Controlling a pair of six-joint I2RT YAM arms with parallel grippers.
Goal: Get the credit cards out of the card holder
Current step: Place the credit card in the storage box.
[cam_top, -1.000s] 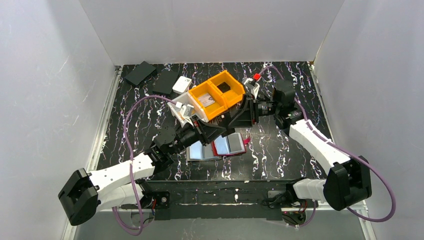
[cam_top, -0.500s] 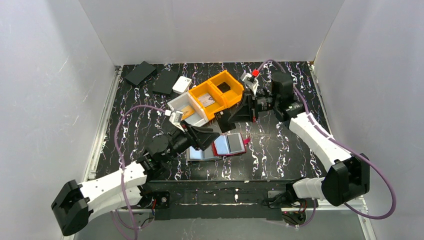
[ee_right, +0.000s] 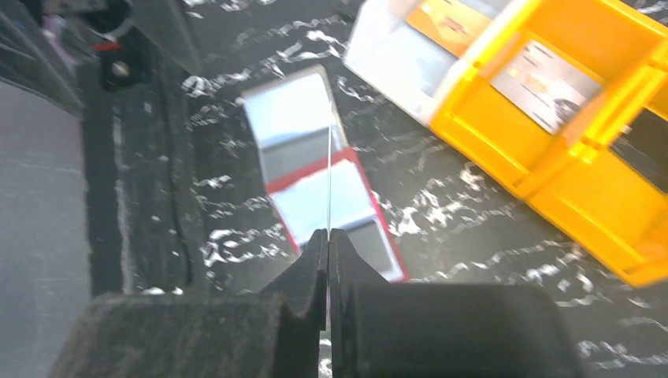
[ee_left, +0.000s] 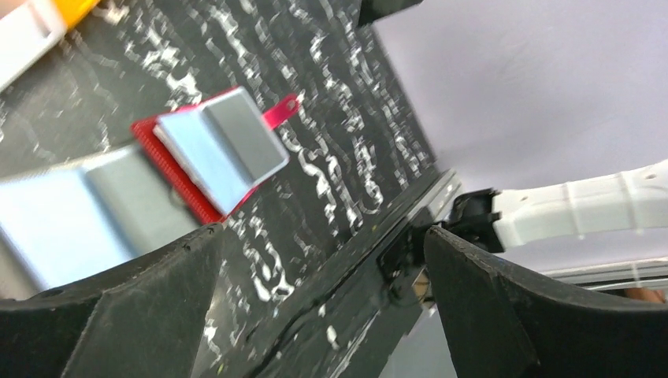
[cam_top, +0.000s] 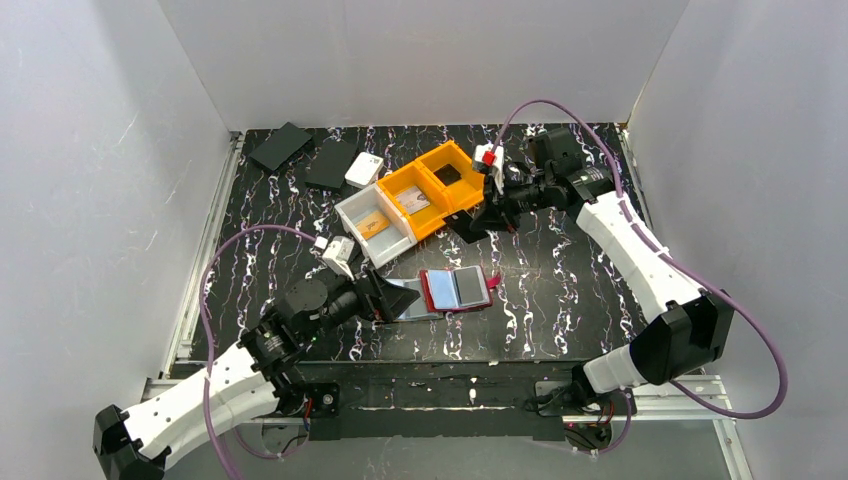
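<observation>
red card holder point(cam_top: 457, 288) lies open on the marbled table point(cam_top: 560, 290), lower centre of the top view, silver sleeves showing. right gripper point(ee_right: 328, 236) is pinched tight on what looks like a card point(ee_right: 328, 177), seen edge-on, just right of the orange bins point(cam_top: 465, 190). left gripper point(ee_left: 323, 236) gapes wide beside the holder, gripping nothing. judgement: the card is bound for a bin. carry it over a compartment, lower it, then release so it lands flat.

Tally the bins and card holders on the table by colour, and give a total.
Yellow bin: 2
White bin: 1
Red holder: 1
Silver holder: 1
Total: 5
</observation>
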